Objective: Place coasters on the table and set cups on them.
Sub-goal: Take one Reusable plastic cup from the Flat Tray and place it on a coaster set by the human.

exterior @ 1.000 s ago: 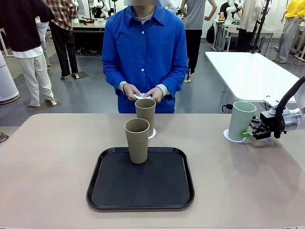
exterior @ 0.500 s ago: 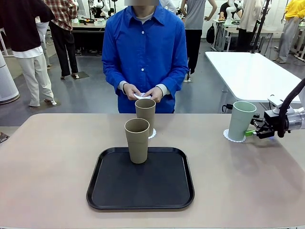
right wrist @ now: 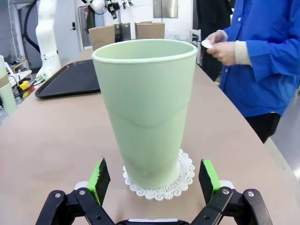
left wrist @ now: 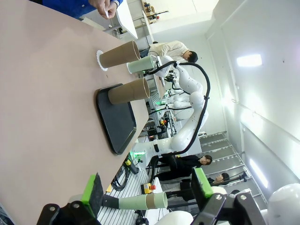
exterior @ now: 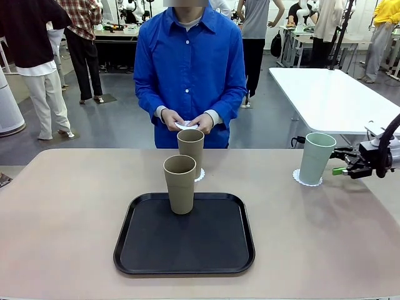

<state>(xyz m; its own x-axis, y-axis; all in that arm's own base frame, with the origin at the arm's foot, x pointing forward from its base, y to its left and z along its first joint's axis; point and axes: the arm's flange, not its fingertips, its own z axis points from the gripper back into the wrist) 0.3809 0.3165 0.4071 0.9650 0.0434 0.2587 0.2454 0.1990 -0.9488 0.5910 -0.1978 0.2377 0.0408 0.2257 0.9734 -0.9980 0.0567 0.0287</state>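
mint cup on its paper mat, right gripper open beside it

the tall pale green cup (exterior: 316,157) is seen standing upright on a small round white lacy paper coaster (exterior: 299,180), near the right end of the big beige table (exterior: 62,219). the right gripper (right wrist: 154,182) is held low and level and is pointed at the cup from the side. its jaws are spread wide and nothing is held. the cup is just in front of the green pads (right wrist: 99,180) and is not touched.

one tall tan-brown cup (exterior: 180,184) is stood on the flat black tray (exterior: 187,250). the other tan-brown cup (exterior: 191,149) is stood behind it on a second coaster (exterior: 200,175). a third white coaster (exterior: 186,125) is held in the person's hands (exterior: 203,122).

the left gripper (left wrist: 146,187) is spread wide too, and nothing is gripped by it.
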